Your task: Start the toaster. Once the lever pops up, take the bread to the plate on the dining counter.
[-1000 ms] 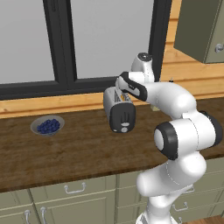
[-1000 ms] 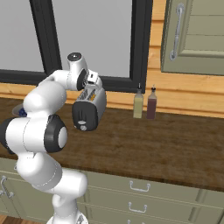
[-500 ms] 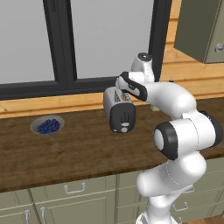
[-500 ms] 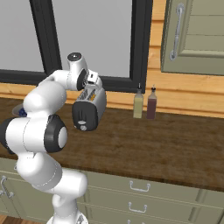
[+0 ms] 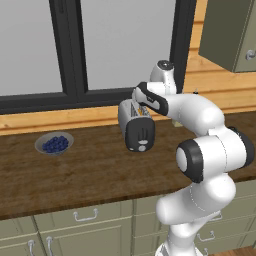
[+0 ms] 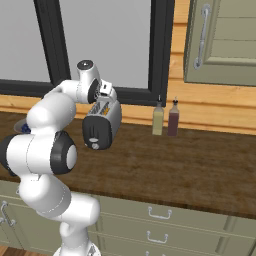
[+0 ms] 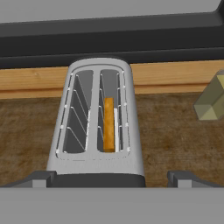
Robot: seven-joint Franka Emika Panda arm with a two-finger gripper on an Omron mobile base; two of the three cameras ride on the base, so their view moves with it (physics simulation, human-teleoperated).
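One orange-tan bread (image 7: 109,124) slice upright in the silver toaster's (image 7: 96,131) right slot

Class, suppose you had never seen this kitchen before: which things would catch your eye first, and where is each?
The big white robot arm bends over the wooden counter, above a silver toaster by the window. An orange slice of bread stands in one toaster slot. A bowl of blue berries sits off to the left.
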